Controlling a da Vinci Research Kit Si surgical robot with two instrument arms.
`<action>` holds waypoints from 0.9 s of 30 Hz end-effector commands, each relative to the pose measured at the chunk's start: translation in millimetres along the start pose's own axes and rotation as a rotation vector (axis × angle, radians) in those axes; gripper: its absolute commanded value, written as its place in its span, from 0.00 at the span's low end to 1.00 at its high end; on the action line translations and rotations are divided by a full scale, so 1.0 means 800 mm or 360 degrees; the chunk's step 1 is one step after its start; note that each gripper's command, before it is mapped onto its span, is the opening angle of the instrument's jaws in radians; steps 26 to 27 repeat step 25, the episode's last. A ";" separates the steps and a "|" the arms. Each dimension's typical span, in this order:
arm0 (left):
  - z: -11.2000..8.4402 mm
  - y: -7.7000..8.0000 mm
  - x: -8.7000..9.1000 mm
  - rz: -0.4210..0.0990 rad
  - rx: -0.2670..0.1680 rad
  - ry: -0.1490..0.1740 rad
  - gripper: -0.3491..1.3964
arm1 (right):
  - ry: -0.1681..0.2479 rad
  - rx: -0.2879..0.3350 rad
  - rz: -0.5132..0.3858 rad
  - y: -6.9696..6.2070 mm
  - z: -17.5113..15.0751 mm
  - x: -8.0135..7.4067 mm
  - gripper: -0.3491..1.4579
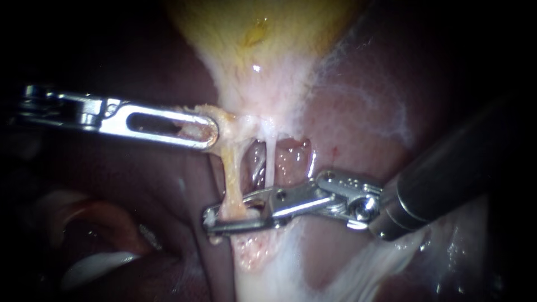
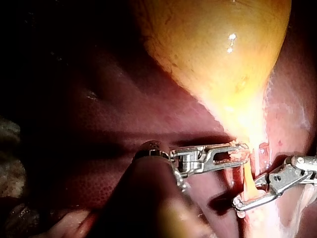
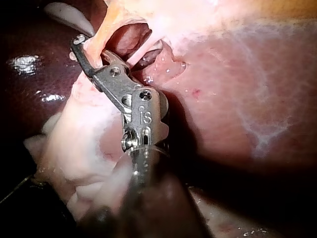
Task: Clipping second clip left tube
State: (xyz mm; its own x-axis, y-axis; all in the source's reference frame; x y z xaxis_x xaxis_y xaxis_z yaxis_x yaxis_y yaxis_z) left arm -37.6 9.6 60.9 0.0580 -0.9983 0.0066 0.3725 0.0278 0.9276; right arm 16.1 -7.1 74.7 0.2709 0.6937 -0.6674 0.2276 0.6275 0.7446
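Left instrument: comes in from the left; its slotted claw is closed flat on the neck tissue, and yellowish tissue shows inside the slot.
Neck tissue: a pale yellow fold where the gallbladder narrows, joined to the top of the left tube.
Left tube: a yellowish strand that runs down from the left claw's tip, drawn straight, and passes into the right claw.
Right instrument: its dark shaft enters from the right; the claw is narrow and still partly open around the left tube near its lower end, one half on each side, the hooked tip showing just past the strand.
Right tube: a thin whitish strand just beside the left tube and apart from it, passing behind the right claw's upper half.
Liver: pink-red surface behind both tubes.
Left wrist view: the left instrument grips at the foot of the gallbladder; the left tube runs from its tip to the right instrument ahead of it.
Right wrist view: the right instrument has the left tube between the two halves of its claw.
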 end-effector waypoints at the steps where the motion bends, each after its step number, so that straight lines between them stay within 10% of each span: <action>1: 0.0000 0.0000 0.0000 0.0000 0.0000 0.0000 0.00 | 0.0000 -0.0001 0.0012 0.0000 -0.0001 -0.0001 0.00; 27: 0.0000 0.0001 -0.0001 0.0000 0.0000 0.0000 0.00 | -0.0023 -0.0046 0.0088 -0.0004 -0.0016 -0.0003 0.00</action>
